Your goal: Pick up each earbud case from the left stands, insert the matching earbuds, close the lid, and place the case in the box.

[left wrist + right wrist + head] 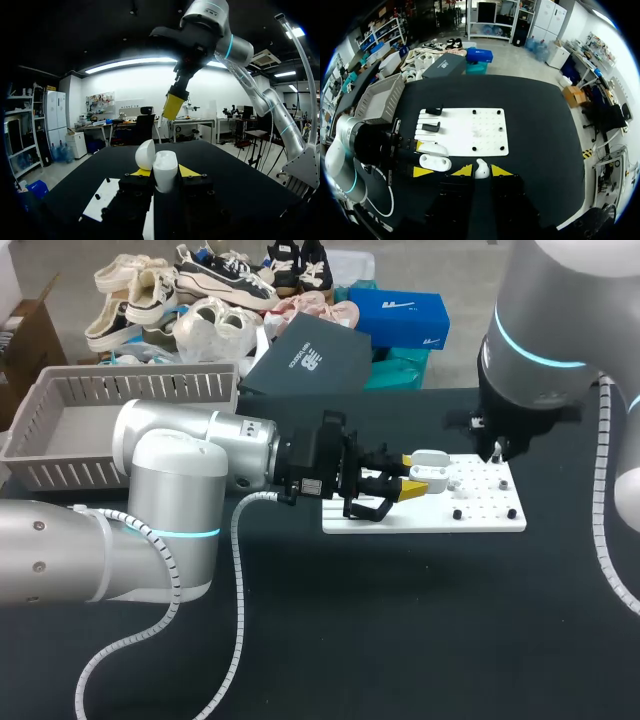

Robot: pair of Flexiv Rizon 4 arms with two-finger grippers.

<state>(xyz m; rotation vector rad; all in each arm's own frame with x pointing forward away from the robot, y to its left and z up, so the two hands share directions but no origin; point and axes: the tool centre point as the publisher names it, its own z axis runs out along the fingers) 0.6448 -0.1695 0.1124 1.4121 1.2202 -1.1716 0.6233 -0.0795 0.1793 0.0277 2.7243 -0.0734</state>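
Clamped from both sides in the left gripper (414, 476), above the white board's (420, 518) middle: earbud case (165, 170), lid open. Farther on, pinched in the right gripper (481, 172): an earbud (481, 168), visible from overhead.

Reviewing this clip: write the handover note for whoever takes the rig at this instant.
Left pincer: shut on the case, lid open, above the board's middle.
Right pincer: shut on an earbud, above the board.
Done: case picked up, one earbud in hand.
Left: insert earbuds, close lid, put case in the box.
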